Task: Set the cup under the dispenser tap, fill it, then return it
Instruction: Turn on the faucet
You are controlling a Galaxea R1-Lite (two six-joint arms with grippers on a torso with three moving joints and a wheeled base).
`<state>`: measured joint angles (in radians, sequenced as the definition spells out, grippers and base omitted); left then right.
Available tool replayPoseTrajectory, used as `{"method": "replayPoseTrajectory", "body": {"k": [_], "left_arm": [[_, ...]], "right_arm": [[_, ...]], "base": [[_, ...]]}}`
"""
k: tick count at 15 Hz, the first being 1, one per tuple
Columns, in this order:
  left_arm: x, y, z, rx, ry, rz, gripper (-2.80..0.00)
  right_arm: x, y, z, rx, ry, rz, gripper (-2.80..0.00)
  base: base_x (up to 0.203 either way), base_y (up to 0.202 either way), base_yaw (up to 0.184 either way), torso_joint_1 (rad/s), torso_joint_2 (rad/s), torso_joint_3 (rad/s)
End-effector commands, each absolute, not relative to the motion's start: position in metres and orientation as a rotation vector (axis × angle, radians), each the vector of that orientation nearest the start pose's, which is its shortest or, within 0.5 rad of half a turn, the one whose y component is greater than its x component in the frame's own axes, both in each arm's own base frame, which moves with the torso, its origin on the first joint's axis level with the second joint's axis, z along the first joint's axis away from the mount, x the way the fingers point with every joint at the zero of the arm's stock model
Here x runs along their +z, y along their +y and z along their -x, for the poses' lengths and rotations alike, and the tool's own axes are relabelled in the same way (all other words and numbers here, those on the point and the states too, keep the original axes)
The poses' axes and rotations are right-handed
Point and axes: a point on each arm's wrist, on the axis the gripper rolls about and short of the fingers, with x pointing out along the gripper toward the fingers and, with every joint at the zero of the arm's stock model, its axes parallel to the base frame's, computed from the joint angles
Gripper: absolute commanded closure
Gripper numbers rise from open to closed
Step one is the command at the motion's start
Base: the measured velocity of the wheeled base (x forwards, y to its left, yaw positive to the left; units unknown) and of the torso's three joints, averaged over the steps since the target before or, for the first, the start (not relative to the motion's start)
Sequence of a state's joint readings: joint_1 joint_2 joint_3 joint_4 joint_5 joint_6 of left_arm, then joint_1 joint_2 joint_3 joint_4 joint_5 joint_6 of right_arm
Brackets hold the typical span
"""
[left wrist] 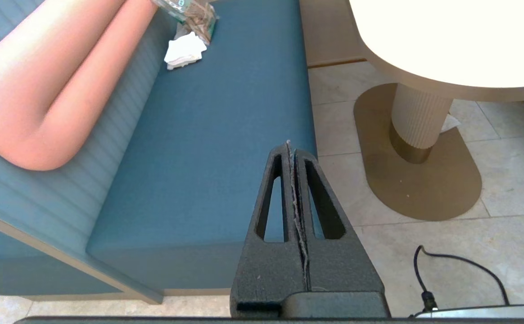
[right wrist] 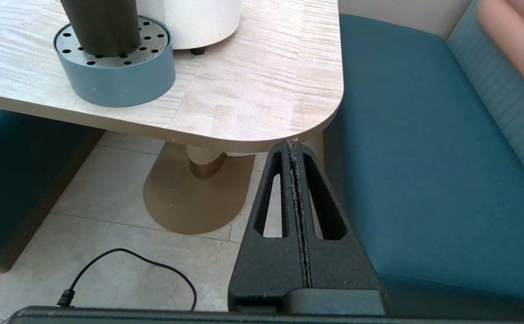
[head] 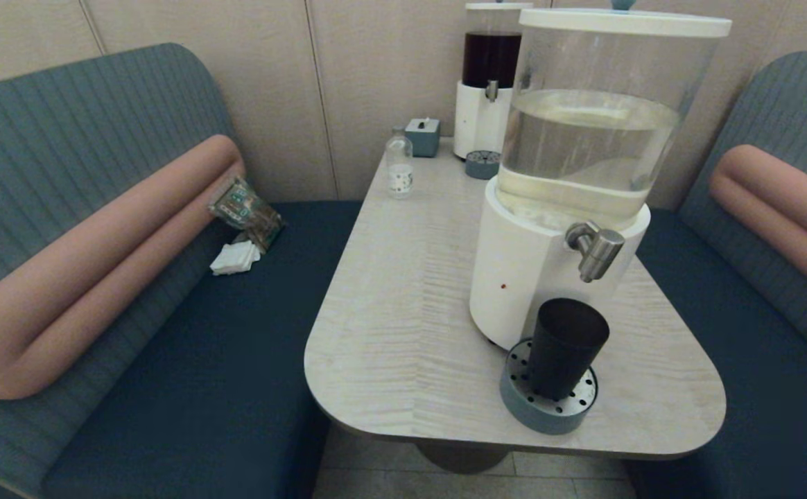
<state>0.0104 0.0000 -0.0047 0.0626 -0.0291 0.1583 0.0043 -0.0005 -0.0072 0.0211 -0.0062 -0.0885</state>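
Booth table, big clear-tank dispenser at the near right. Black cup upright on the blue drip tray, directly under the tap, rim well short of the spout. Whether anything is in the cup: impossible to tell from here.

Both arms low and off the table, absent from the head view. Left gripper fingers pressed together, holding nothing, hanging over the bench seat and floor beside the table pedestal. Right gripper likewise closed and empty, just below the table's near right corner, cup and tray up ahead on the tabletop.

Judging by this, placement done; either filling or the return is the step in hand. For filling: approach the tap's lever with the right gripper, nearer of the two, press lightly, avoid nudging the tall tank or the cup beneath. For the return: open wide first, rise above the table edge, come in level at mid-height on the tapered wall, close firmly since the taper invites slipping, lift straight up clear of the tray's rim, keep below the spout, carry upright and slow.

Farther back: smaller dark-liquid dispenser, small clear bottle, teal box.
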Motion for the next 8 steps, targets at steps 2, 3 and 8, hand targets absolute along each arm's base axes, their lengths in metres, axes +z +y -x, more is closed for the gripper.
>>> {"method": "replayPoseTrajectory", "body": {"k": [2, 3, 8], "left_arm": [[0.0703, -0.0009, 0.0231, -0.023, 0.061, -0.158, 0.00], [0.0704, -0.0009, 0.0231, -0.023, 0.060, -0.157, 0.00], [0.0704, -0.0009, 0.0231, -0.023, 0.060, -0.158, 0.00]], "right_arm": [[0.0763, -0.0003, 0.0239, -0.003, 0.006, 0.063, 0.00], [0.0763, -0.0003, 0.0237, -0.005, -0.002, 0.025, 0.00], [0.0750, -0.0007, 0.0234, -0.022, 0.007, 0.000, 0.00]], "base": [[0.000, 0.000, 0.000, 0.000, 0.00, 0.000], [0.000, 0.000, 0.000, 0.000, 0.00, 0.000], [0.000, 0.000, 0.000, 0.000, 0.00, 0.000]]}}
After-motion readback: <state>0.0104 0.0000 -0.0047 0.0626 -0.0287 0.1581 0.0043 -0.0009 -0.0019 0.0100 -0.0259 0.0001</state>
